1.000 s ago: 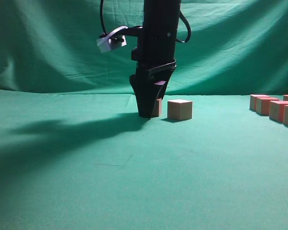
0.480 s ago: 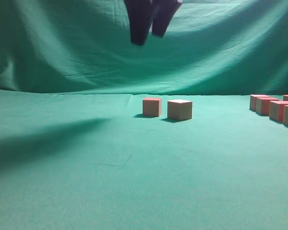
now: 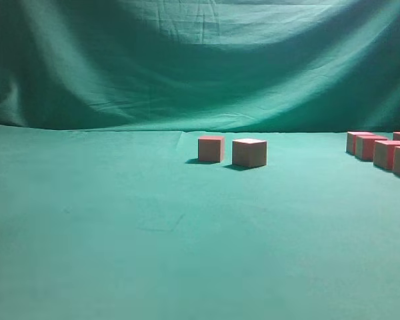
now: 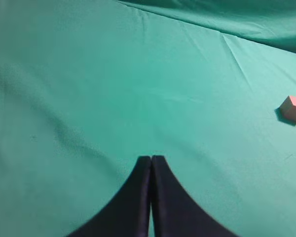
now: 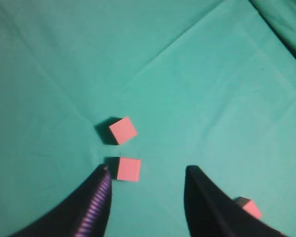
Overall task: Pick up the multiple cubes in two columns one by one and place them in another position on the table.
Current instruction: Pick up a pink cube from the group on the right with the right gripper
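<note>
Two cubes stand side by side mid-table in the exterior view, a pinkish-red one point(image 3: 211, 149) and a tan one point(image 3: 249, 153). Several more cubes point(image 3: 385, 153) sit in rows at the right edge. No gripper shows in the exterior view. In the right wrist view my right gripper point(image 5: 147, 170) is open and empty, high above the table point(image 5: 187, 89), with two cubes point(image 5: 122, 130) point(image 5: 129, 169) below it near the left finger and another cube point(image 5: 250, 208) behind the right finger. My left gripper point(image 4: 151, 159) is shut and empty over bare cloth, with one cube point(image 4: 292, 108) far to its right.
A draped green cloth backdrop point(image 3: 200, 60) rises behind the table point(image 3: 120, 227). The green cloth has soft wrinkles and creases in both wrist views.
The right arm, which stood at the pinkish-red cube a second ago, let it go, rose and left the exterior view. The cube stays next to the tan one.
</note>
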Robot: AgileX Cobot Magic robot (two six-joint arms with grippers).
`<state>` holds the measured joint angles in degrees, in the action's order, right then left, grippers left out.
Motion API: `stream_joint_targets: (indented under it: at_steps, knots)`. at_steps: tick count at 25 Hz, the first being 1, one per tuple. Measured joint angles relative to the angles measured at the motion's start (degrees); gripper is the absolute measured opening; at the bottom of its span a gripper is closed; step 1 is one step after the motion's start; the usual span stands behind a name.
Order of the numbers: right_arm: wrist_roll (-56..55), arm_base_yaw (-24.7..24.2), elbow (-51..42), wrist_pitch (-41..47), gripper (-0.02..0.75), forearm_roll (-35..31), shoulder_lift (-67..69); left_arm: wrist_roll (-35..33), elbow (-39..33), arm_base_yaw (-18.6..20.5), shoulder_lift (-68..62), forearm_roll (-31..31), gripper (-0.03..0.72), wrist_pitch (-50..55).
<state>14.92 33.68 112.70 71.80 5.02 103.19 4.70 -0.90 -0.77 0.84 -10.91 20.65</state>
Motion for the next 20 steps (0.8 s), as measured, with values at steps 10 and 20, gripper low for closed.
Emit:
stream_joint_targets:
  at_steps: [10,20]
  knots:
    - [-16.4,-3.9,-4.4,0.4,0.321,8.6,-11.8,0.0,0.0,0.0,0.0,0.0,0.000,0.0]
    - [-24.6,-15.1,-35.4,0.0,0.321,9.0,-19.4,0.0,0.0,0.0,0.0,0.0,0.000,0.0]
